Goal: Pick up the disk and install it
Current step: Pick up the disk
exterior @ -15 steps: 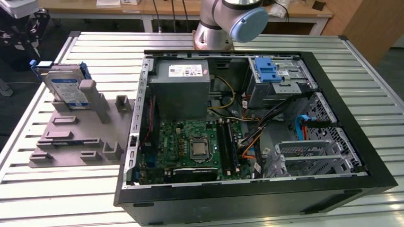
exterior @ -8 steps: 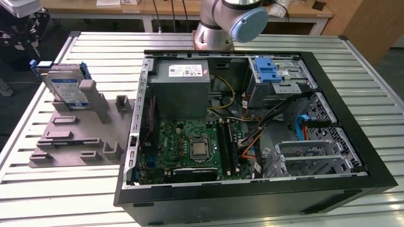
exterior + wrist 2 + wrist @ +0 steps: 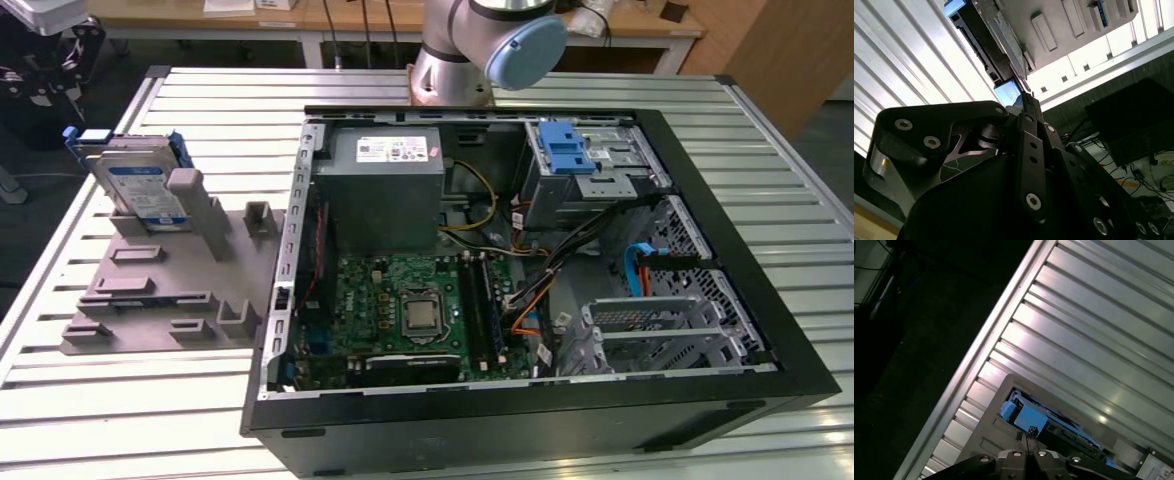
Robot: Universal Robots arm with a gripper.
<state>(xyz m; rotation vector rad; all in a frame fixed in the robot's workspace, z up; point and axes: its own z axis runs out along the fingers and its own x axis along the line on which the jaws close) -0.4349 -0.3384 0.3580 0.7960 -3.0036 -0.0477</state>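
**Over the disk, fingers shut, nothing held**

The disk point(image 3: 140, 188) is a flat rectangular silver hard drive with a blue-and-white label and a blue plastic bracket round it. It stands on edge in a slot of the grey moulded fixture point(image 3: 160, 295) on the slatted aluminium table point(image 3: 120, 410). In the exterior view that puts it at about 9 o'clock from the open black computer case point(image 3: 534, 425), well apart from it. The drive's lower part sits in the slot and its upper part stands free.

Handling, as I judge it:
- Rigid metal body, dense for its size, no give under the pads.
- The faces are smooth, so it will likely slip if gripped lightly.
- It is shock-sensitive, so no knocks against the fixture walls.
- Best hold looks like a pinch across the two broad faces on the free upper part, centred so it doesn't swing. The blue bracket is plastic and thinner, so I wouldn't load that.

My gripper point(image 3: 1025, 433) hangs above the drive's blue-framed top edge, as both wrist views show, and looks clear of it. My fingers point(image 3: 1027, 107) are pinched together, with no gap I can see and nothing between them.

The silver drive cage with the blue plastic latch point(image 3: 577, 152) sits at about 1 o'clock inside the case.
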